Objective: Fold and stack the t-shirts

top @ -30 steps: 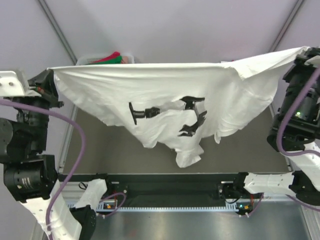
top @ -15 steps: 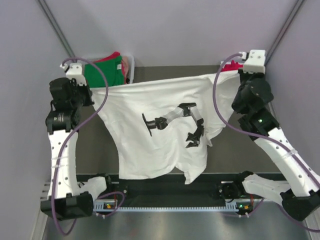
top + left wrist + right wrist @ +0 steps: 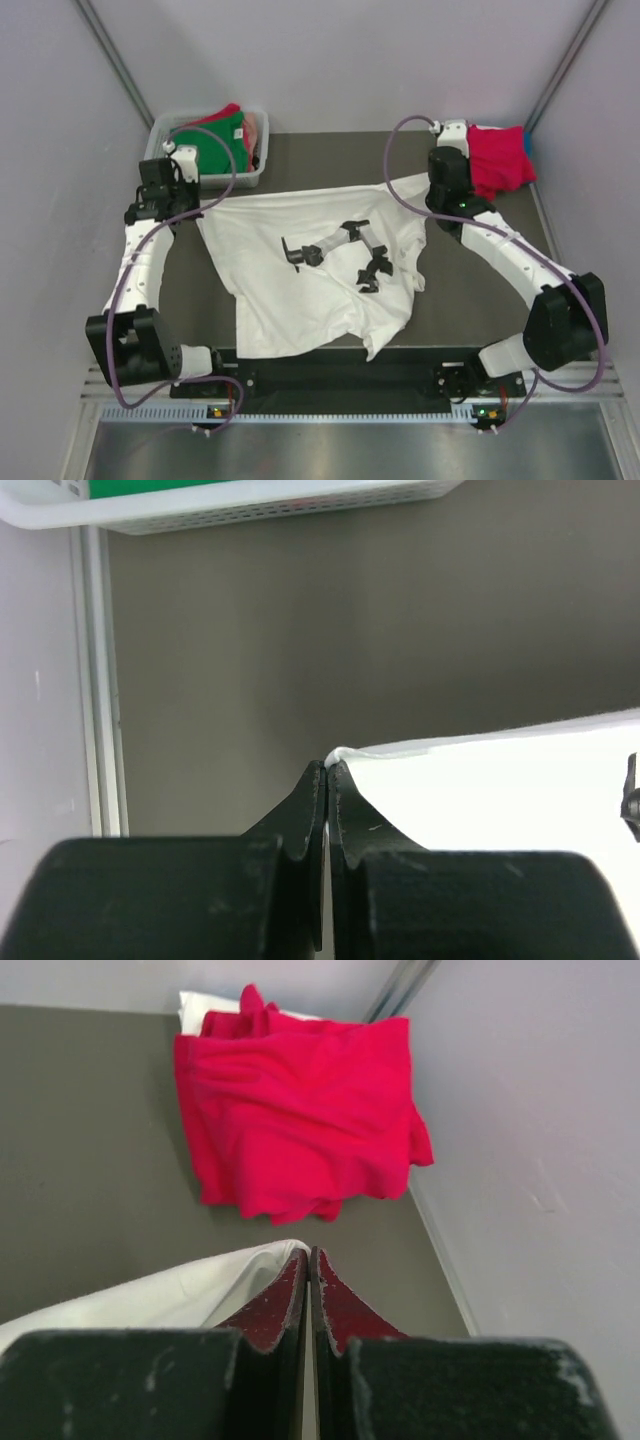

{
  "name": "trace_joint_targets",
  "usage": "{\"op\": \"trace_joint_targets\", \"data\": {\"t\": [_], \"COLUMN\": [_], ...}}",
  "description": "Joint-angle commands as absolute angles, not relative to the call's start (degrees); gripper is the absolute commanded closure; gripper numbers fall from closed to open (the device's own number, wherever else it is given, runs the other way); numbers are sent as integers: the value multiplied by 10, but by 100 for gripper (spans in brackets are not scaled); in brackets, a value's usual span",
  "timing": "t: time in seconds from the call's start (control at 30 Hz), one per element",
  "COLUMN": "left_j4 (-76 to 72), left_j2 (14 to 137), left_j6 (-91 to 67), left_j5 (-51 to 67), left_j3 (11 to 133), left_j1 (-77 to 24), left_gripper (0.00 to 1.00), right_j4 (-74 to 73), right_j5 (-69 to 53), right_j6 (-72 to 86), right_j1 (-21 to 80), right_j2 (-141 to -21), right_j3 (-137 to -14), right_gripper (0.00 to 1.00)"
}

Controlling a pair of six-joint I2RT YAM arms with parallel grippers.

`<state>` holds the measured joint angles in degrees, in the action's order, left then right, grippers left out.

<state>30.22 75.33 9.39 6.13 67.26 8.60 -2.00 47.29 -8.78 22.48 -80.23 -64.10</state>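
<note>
white t-shirt [image 3: 270, 290] lowered from mid-air, top edge still held above table [image 3: 460, 312] by both grippers.

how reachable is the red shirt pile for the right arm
Probably yes: the red pile lies just beyond the right gripper, nothing between, though its jaws hold the white t-shirt.

White t-shirt [image 3: 300, 290], centre frame: was soft matt cloth, creased, w/ black print. Red t-shirts [image 3: 497, 160], upper right: matt cloth, rumpled. Basket [image 3: 250, 175], upper left: white plastic, slotted, slight sheen. Table [image 3: 460, 310] looked smooth, matt, grey-brown. Left gripper [image 3: 327, 768]: black matt plastic. Right gripper [image 3: 308, 1253]: same, scuffed.
</note>
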Motion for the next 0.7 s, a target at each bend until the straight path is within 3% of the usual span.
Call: {"op": "trace_joint_targets", "data": {"t": [0.0,0.33,0.67], "left_j4": [225,224,234], "left_j2": [780,977,1082], "left_j6": [118,133,125], "left_j5": [43,18,6], "left_j3": [670,826,957], "left_j1": [93,90,89], "left_gripper": [100,100,100], "right_j4": [29,19,-26], "right_j5": [465,422,390], "right_j6": [-71,-84,-67], "right_j1": [197,154,142], "right_j2": [-827,-975,-1072], "right_j3": [-682,-822,-914], "right_gripper": [100,100,100]}}
